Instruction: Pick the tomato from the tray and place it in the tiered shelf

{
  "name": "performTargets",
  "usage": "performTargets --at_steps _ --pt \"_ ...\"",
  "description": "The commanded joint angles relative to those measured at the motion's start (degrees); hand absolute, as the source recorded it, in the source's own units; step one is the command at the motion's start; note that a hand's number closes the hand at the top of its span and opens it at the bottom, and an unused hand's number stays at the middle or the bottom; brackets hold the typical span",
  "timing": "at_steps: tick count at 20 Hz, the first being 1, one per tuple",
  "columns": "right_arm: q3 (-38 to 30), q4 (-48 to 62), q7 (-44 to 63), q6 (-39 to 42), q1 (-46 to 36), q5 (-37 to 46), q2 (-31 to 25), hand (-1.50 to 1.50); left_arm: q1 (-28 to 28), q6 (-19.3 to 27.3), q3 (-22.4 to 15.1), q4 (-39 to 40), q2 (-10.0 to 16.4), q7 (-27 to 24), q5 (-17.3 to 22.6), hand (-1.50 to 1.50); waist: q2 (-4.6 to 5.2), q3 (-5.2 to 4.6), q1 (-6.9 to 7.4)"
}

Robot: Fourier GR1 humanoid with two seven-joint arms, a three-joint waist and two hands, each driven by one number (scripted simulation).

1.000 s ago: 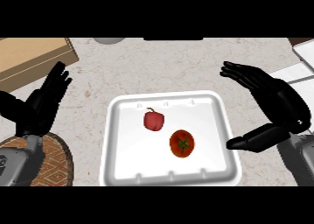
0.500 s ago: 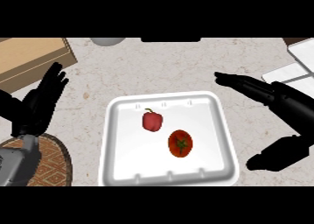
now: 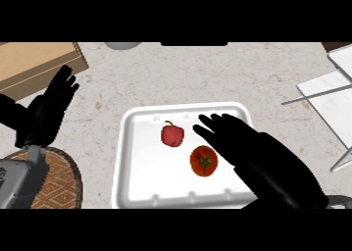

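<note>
While the round red tomato with a green stalk (image 3: 202, 162) lies in the white rimmed plastic tray (image 3: 140, 166) on the speckled stone bench (image 3: 207, 78), just below a small red bell pepper (image 3: 172, 135), the right robot hand (image 3: 252, 153) stretches over the tray's right half, fingers straight and slightly spread, just beside the tomato. The left robot hand (image 3: 46, 112) rests open at the view's left, fingers up. The white tiered shelf (image 3: 334, 105) stands at the right, well apart from the tray.
</note>
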Motion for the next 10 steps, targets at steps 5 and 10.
performTargets --at_steps 5,10 --pt "8.26 6.68 11.30 5.26 -2.21 12.50 7.30 -1.50 2.14 -0.91 0.16 -5.54 0.02 3.43 -0.03 0.00 0.10 0.10 0.90" --pt "12.54 4.68 15.28 8.06 1.63 19.73 11.24 -1.50 0.49 -3.53 3.59 1.43 -0.06 -1.72 -1.08 0.00 0.22 0.08 0.08"
